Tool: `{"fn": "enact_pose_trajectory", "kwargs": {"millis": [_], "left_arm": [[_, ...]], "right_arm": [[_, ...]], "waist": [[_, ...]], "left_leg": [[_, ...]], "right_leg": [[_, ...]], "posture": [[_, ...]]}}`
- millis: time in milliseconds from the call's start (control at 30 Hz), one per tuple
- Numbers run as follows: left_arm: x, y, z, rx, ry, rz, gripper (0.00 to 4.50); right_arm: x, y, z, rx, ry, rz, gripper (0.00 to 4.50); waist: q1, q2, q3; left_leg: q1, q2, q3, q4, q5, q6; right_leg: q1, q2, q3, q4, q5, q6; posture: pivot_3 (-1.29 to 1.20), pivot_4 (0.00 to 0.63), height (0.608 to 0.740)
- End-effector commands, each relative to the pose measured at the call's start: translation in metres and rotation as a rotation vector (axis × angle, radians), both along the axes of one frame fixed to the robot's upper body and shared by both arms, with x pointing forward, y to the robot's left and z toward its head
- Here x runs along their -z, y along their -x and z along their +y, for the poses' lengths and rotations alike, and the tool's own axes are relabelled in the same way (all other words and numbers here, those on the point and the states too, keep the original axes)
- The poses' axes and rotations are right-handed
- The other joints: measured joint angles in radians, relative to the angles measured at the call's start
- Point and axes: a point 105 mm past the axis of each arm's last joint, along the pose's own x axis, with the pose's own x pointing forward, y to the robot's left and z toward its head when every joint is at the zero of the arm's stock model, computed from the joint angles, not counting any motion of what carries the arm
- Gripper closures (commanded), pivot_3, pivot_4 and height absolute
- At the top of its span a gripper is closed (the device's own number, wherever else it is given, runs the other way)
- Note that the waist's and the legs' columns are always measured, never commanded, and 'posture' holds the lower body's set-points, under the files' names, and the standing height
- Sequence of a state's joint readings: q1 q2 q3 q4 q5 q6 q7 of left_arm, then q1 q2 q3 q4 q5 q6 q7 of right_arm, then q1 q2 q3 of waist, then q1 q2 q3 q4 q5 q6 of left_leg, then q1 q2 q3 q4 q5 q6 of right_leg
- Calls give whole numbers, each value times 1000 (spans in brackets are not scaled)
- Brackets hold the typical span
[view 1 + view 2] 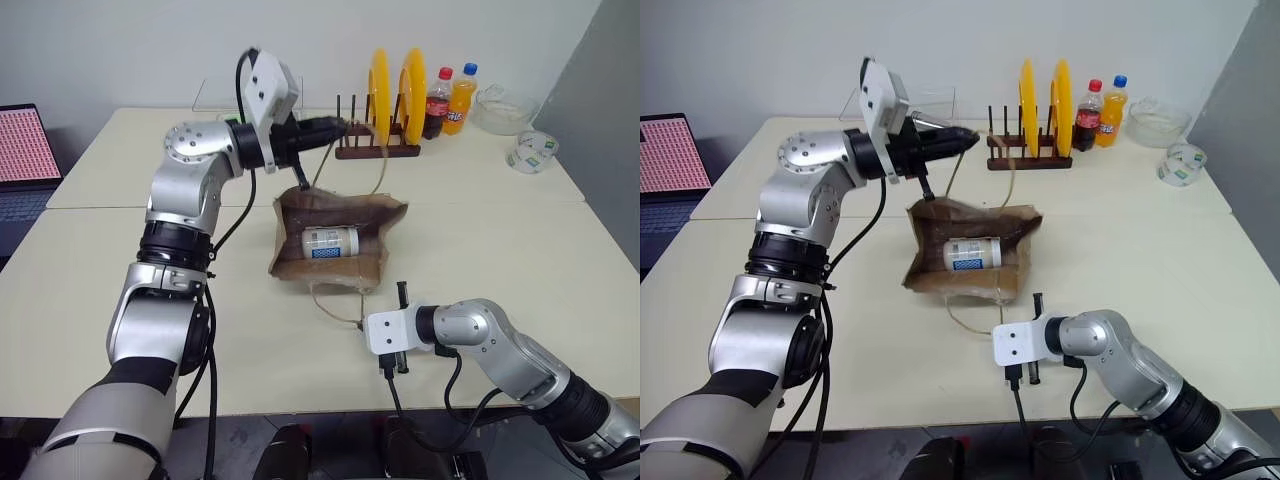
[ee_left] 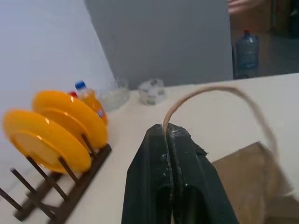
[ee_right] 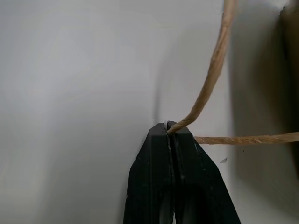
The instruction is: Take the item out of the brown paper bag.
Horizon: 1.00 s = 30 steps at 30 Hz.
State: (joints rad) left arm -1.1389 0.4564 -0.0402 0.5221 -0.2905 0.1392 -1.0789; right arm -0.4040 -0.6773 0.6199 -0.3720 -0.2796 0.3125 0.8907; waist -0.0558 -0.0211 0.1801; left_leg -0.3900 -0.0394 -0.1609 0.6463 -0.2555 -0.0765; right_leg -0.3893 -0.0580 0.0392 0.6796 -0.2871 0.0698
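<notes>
Fingers of the left gripper [image 2: 169, 133] are pinched tight on the far handle [image 2: 219, 95] of the brown paper bag [image 1: 335, 240], holding that pale loop up above the table [image 1: 520, 260], while the fingers of the right gripper [image 3: 170, 128] are clamped on the near handle [image 3: 212, 70], drawn low toward the table's front edge. Between the two pulls the bag's mouth stands open and faces up toward the head camera, and the item [image 1: 330, 242], a small whitish bottle with bluish print, lies on its side in the middle of the bag's hollow, in plain sight. From the item, the left gripper sits at about 12 o'clock and the right gripper at about 5 o'clock. To do this step well, I judge that one handle must stay taut so the mouth does not fold shut, while the other gripper lets go, opens and reaches in; the right looks the better candidate, being nearer the mouth. The thin crumpled paper could slide or collapse if the raised handle slackens. Farther out, at about 1 o'clock, stand a wooden rack with yellow plates [image 1: 395, 95] and two drink bottles [image 1: 450, 100]; a tape roll [image 1: 531, 152] lies near 2 o'clock, and a laptop [image 1: 28, 160] sits at about 10 o'clock.
</notes>
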Motion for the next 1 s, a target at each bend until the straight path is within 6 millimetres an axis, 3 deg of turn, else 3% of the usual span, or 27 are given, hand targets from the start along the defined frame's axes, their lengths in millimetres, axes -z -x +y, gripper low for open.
{"fn": "enact_pose_trajectory", "kwargs": {"millis": [33, 200, 367, 467, 667, 833, 1000], "left_arm": [[-23, 2, 2, -6, 40, -76, 4500], [-29, 3, 2, 17, 49, -77, 4500], [-20, 16, 2, 122, -5, -28, 4500], [-13, 22, 2, 155, -30, -8, 4500], [-5, 34, -3, 219, -50, 31, 4500], [-3, 39, -6, 246, -49, 55, 4500], [-3, 45, -8, 276, -40, 82, 4500]], "right_arm": [[17, 12, -4, -28, 53, 67, 4460], [8, 1, -5, 21, 13, 5, 4460], [-21, -5, 1, 103, -190, -12, 4460], [-34, -2, 2, 137, -275, -1, 3652], [-68, 19, -1, 159, -447, 71, 1608], [-87, 38, -20, 180, -484, 138, 1608], [-102, 40, -37, 225, -505, 149, 1608]], "waist": [[0, 0, 0], [0, 0, 0], [-1, 0, 0], [-1, 0, 0], [-1, 0, 0], [2, 0, 0], [2, 0, 0]], "left_leg": [[0, 0, 0, 0, 0, 0], [0, 0, 0, 0, 0, 0], [0, 0, 0, 0, 0, -1], [0, 0, 0, 0, 0, -1], [0, 0, 0, 0, 0, 0], [-1, 0, 0, 0, -2, 3], [-1, 0, 0, 0, -2, 3]], "right_leg": [[0, 0, 0, 0, 0, 0], [0, 0, 0, 0, 0, 0], [0, 0, 0, 0, 0, 0], [-1, 0, 0, 1, 0, 0], [-1, 0, 0, 1, 0, 0], [0, 0, 0, 0, 0, 0], [0, 0, 0, 0, 0, 0]], "posture": [[0, 150, 740], [0, 150, 740], [0, 150, 740], [0, 150, 740], [0, 150, 740], [0, 150, 740], [0, 150, 740]]}}
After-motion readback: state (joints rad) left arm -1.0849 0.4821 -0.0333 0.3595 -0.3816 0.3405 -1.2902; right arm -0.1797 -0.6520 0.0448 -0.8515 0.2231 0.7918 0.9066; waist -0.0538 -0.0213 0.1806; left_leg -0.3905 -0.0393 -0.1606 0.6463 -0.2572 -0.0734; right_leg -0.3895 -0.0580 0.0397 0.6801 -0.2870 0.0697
